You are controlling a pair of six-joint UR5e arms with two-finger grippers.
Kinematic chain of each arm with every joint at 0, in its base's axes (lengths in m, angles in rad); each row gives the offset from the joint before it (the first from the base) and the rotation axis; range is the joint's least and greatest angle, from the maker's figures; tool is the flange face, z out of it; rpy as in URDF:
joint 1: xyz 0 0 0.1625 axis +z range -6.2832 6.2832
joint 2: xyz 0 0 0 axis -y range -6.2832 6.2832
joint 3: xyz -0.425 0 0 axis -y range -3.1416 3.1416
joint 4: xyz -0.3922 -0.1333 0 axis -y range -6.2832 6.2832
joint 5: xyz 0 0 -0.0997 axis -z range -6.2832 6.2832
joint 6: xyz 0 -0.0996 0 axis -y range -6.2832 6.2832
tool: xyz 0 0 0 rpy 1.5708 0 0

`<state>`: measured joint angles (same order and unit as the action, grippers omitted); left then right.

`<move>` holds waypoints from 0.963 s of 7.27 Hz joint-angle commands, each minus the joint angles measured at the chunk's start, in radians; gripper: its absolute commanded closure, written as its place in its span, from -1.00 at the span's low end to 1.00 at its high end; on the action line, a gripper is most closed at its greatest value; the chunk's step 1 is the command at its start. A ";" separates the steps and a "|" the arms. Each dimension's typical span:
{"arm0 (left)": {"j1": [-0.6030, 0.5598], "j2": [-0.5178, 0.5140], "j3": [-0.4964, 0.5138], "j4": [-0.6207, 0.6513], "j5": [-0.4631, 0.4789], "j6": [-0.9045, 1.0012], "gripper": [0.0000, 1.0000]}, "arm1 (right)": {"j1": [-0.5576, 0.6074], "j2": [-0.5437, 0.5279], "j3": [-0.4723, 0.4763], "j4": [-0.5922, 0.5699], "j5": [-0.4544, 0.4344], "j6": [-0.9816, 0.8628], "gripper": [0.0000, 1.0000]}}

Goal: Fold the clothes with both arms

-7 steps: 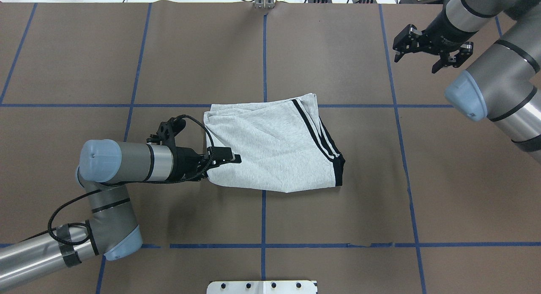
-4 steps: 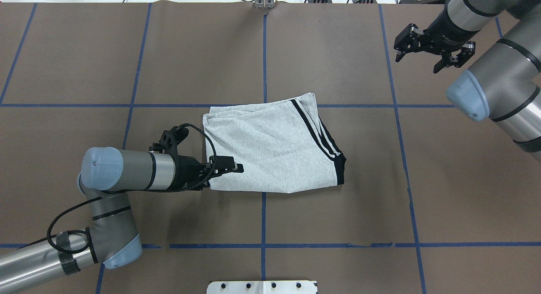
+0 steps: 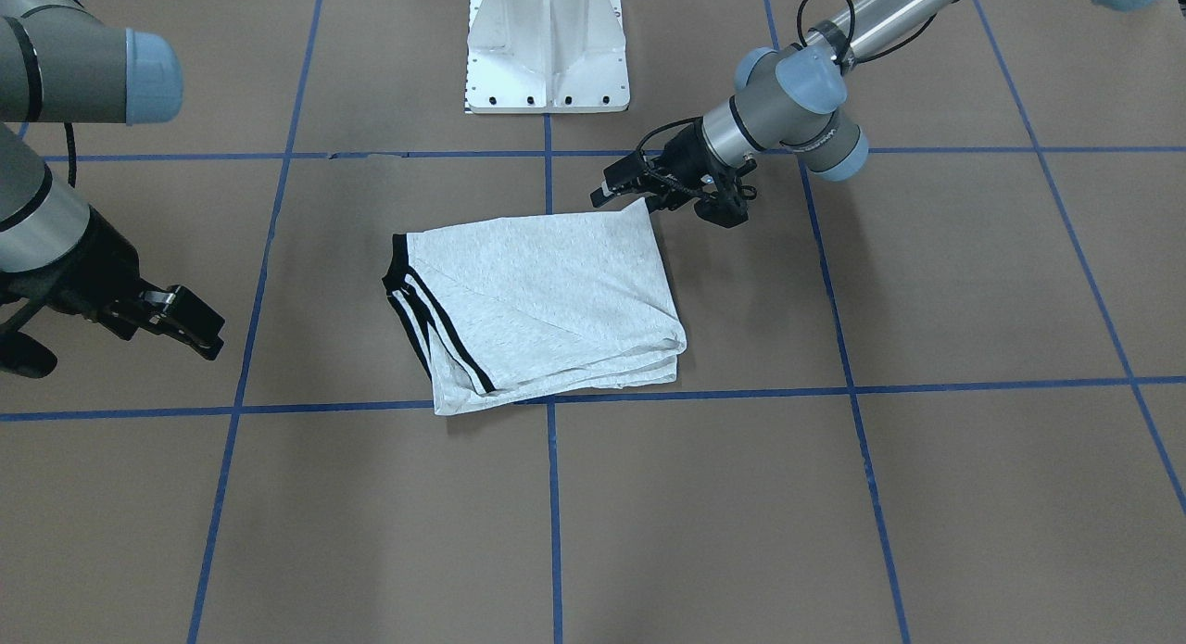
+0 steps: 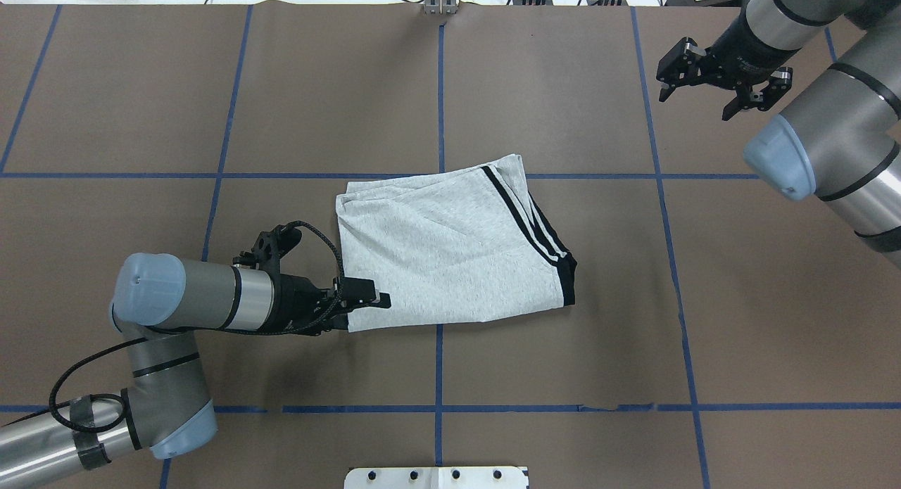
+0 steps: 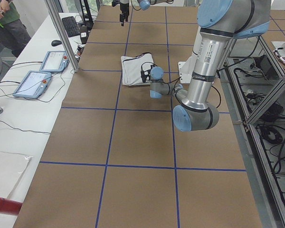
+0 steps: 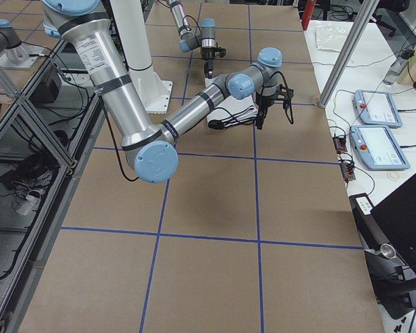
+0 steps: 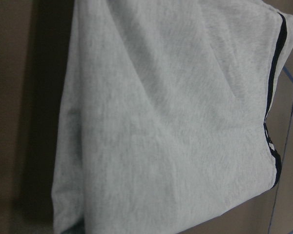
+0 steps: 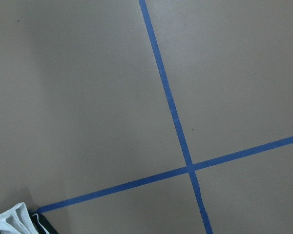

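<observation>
One folded T-shirt [image 4: 450, 257] on brown blue-taped table [image 4: 563, 376]; right tool [image 4: 693, 105] spread wide, left tool [image 4: 369, 300] (grip unclear) at its corner.

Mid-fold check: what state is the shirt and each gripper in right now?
T-shirt: folded into a compact stack, lying flat on the table.
Left gripper: low at the shirt's near-left corner; open or shut unclear.
Right gripper: open, empty, well away from the shirt.
</observation>
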<state>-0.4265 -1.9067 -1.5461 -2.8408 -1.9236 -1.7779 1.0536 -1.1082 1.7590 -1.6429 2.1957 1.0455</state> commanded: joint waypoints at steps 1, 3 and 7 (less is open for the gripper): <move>0.021 0.014 -0.020 0.000 -0.002 0.005 -1.00 | -0.003 0.001 -0.004 0.000 -0.001 -0.001 -1.00; 0.011 0.058 -0.072 0.006 -0.021 0.023 -1.00 | 0.000 0.001 0.005 0.000 0.001 -0.004 -1.00; -0.286 0.207 -0.268 0.315 -0.061 0.416 -1.00 | 0.035 -0.125 0.120 0.000 -0.004 -0.268 -1.00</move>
<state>-0.6131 -1.7380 -1.7456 -2.6623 -1.9607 -1.5119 1.0678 -1.1876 1.8503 -1.6429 2.1957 0.8816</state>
